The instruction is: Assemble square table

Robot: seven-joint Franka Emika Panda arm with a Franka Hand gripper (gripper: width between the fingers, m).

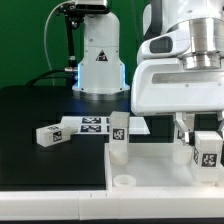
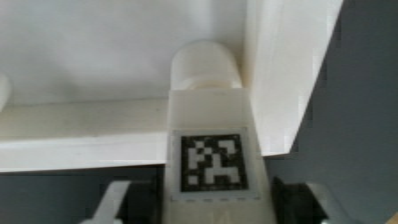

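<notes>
At the lower right of the exterior view's frame, the pincer [image 1: 200, 138] of the white robot arm [image 1: 185, 60], pointing down and clenched on a short chunky white plastic leg with a black-and-white square tag, the held leg [image 1: 206, 152]. In the wrist view, the same held leg [image 2: 214, 150] between the two fingers [image 2: 118, 202] of the pincer [image 2: 210, 206], tag facing the camera, rounded far end lying at the corner where two raised rim walls meet. Cannot tell whether that end sits in a socket.

Across the bottom of the exterior frame, from just right of centre to the right edge, the white plastic square tray-like tabletop [image 1: 160, 175] with its raised rim, flat on the black counter [image 1: 40, 165]. In the wrist view, the rim of the tabletop [image 2: 89, 130] as a pale band, with a taller wall running alongside the held leg.

At the tabletop's far corner on the exterior view's left, a second white tagged leg, the standing leg [image 1: 118, 140], upright. At the near corner on the same side, a round socket [image 1: 122, 182] with nothing in it.

Left of centre, on the counter, a third white tagged leg, the loose leg [image 1: 50, 134], on its side and well apart from the tabletop. Just beside it towards the centre, the marker board [image 1: 92, 124], flat. At upper centre, the white robot base [image 1: 100, 60].
</notes>
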